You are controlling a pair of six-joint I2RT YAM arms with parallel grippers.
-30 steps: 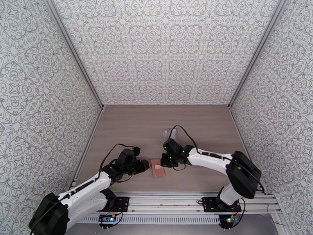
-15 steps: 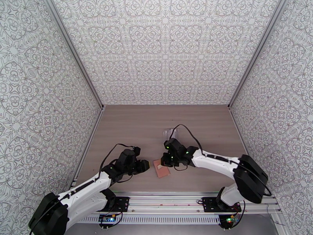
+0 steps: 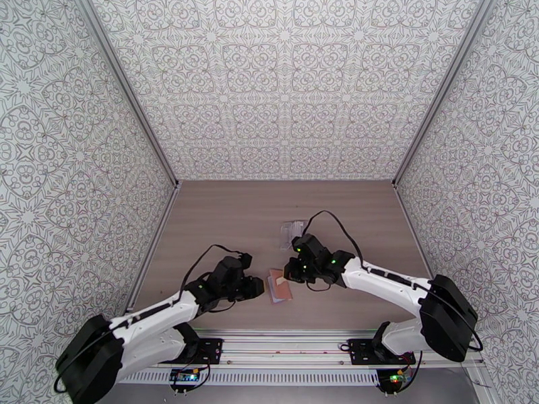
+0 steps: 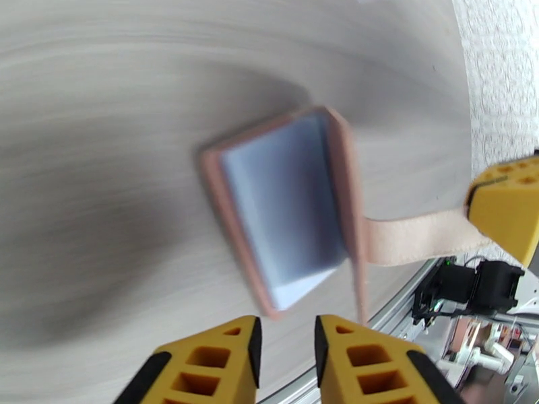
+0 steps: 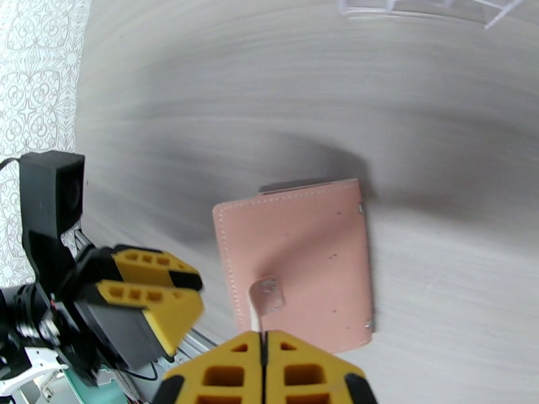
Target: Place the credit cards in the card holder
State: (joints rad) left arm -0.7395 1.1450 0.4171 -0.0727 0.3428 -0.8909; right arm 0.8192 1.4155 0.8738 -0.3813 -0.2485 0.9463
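Since the earlier frame, the left claw (image 3: 259, 288) had advanced toward the card holder (image 3: 279, 289), and the right arm had shifted slightly to the right.

Top view: the holder lay on the table (image 3: 222, 217) between the two claws, just beside the left one and under the tip of the right claw (image 3: 291, 274). A clear plastic tray (image 3: 291, 231) lay beyond the right claw, apart from the holder.

Left wrist view (blurred): the left claw (image 4: 286, 351) had its jaws apart, with nothing between them. The card holder (image 4: 283, 210) lay just ahead of them, cover raised and the blue-grey inner pocket (image 4: 286, 196) exposed. Its snap tab (image 4: 411, 240) stretched away to one of the right claw's fingers (image 4: 505, 210).

Right wrist view: the right claw (image 5: 264, 368) was closed tight on the snap tab (image 5: 264, 297). The card holder (image 5: 303, 257) showed its pink outer face, with its long axis pointing straight ahead of the fingertips. The left claw (image 5: 158, 287) sat to the left, near the holder's edge. The tray (image 5: 431, 8) lay far ahead.
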